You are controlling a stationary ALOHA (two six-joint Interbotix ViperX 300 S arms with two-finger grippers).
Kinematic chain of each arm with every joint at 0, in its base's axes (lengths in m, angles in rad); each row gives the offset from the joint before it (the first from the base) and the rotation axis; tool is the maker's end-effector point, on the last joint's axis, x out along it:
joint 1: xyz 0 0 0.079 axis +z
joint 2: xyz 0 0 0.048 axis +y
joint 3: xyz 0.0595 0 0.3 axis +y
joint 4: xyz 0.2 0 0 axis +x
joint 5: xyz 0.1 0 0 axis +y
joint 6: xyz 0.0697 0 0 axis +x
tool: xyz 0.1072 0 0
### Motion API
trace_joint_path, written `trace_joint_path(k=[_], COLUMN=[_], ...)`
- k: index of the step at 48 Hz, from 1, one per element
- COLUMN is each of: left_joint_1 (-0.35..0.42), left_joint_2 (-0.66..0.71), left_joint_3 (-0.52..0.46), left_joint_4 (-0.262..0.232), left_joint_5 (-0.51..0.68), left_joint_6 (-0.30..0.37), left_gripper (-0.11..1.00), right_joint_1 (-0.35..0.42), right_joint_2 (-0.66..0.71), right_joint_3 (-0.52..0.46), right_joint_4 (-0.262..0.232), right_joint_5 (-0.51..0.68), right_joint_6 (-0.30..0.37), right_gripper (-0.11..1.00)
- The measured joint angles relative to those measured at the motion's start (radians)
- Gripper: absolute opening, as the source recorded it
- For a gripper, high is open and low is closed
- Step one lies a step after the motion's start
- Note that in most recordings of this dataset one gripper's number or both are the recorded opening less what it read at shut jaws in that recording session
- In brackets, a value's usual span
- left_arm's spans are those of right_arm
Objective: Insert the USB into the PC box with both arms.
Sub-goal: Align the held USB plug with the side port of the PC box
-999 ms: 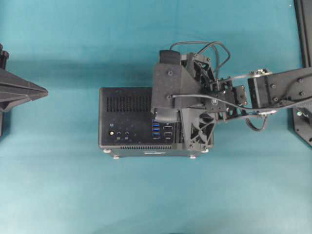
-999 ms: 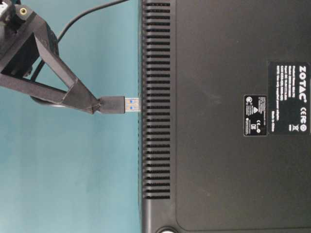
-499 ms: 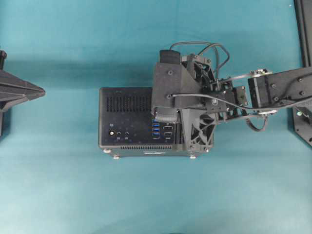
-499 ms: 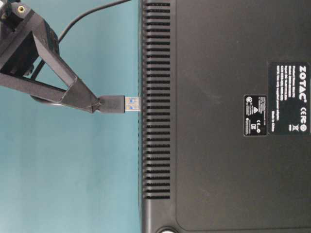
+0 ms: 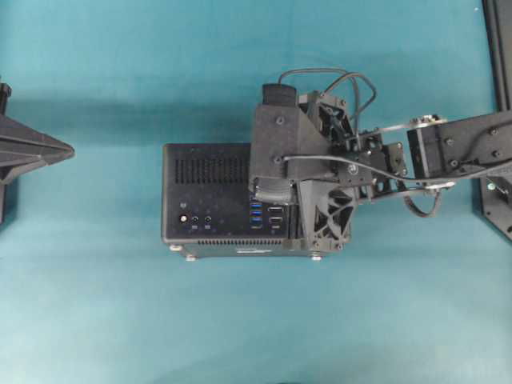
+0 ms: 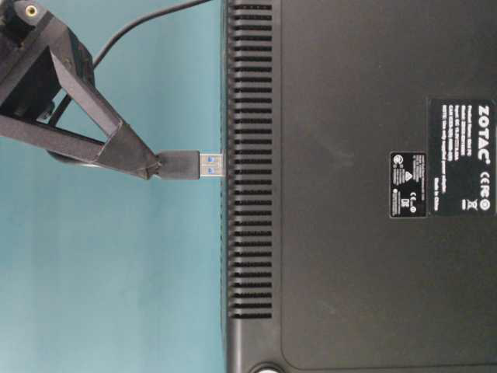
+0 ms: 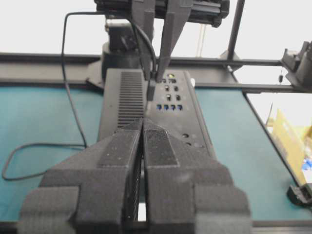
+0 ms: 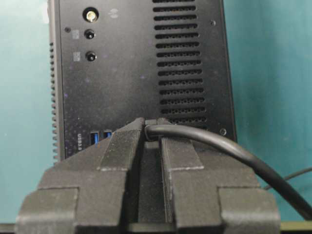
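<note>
- Left gripper (image 5: 70,150) sits at the far left edge of the overhead view, well apart from the PC box (image 5: 208,200); its pads (image 7: 122,156) are pressed together with nothing between them.
- Right gripper (image 6: 158,166) hangs over the right part of the PC box, jaws pinched on the USB (image 6: 180,165) at the plug's rear end.
- From table level, the plug juts rightward from the fingertips, its blue-tongued metal tip just at the vented box edge.
- Cable trails away behind the gripper.
</note>
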State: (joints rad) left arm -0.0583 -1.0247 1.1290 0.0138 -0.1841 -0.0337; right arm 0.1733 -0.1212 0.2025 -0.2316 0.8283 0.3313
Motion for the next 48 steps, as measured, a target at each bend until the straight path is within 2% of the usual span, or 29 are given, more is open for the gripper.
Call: trace_joint_path(k=[48], left_joint_1=[0.0], left_joint_2=[0.0], left_joint_3=[0.002], left_joint_4=[0.0], left_joint_5=[0.002], left_joint_6=[-0.002], left_gripper=[0.0], right_joint_1=[0.017], right_joint_2=[0.006], right_joint_3=[0.002], right_joint_4=[0.029], right_joint_5=[0.002], right_joint_6=[0.002], right_gripper=[0.12])
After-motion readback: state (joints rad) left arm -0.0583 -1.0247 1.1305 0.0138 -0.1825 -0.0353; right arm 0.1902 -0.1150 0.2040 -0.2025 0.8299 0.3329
